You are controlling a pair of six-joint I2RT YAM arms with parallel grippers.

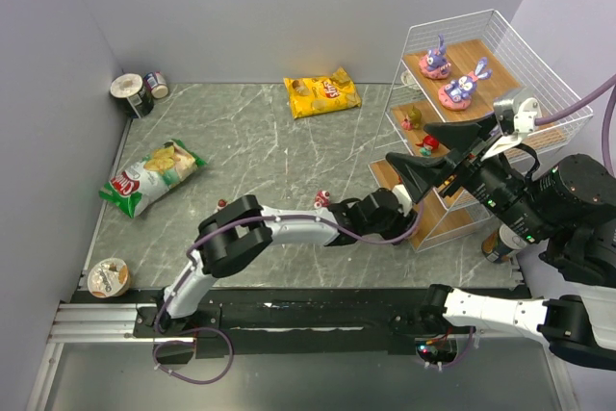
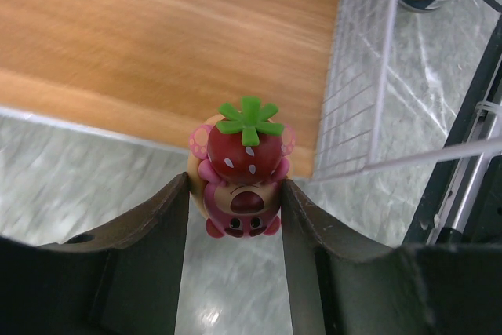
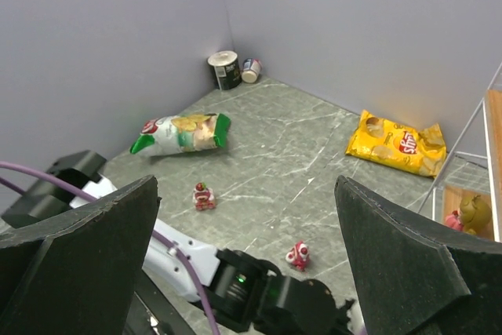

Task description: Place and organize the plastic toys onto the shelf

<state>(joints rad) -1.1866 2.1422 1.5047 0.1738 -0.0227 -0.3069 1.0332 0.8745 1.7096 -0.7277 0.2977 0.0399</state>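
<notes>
1. The left gripper (image 2: 234, 184) is clamped on a pink bear (image 2: 243, 164) that carries a strawberry with a green leaf on top. One finger presses each side of it.
2. The bear sits at the front edge of the shelf's (image 1: 539, 93) lowest board (image 2: 157, 37), near that board's right corner by the wire side. Whether it touches the wood, I cannot tell.
3. The right gripper (image 3: 245, 183) hangs above the shelf's front with its jaws wide apart, holding nothing.
4. Two bunnies (image 1: 435, 60) (image 1: 464, 84) stand on the top board, side by side.
5. The middle board holds an olive toy (image 1: 412, 119) and a red toy (image 1: 428, 144), close together.
6. Two more toys are on the table: a pink one (image 1: 322, 199) just beside the left arm, and a small red one (image 1: 222, 203) further left (too small to make out its shape).
7. A yellow bag (image 1: 322, 93) lies near the back wall and a green bag (image 1: 151, 175) lies to the left.
8. Two cans (image 1: 132, 93) (image 1: 156, 84) stand in the far left corner.
</notes>
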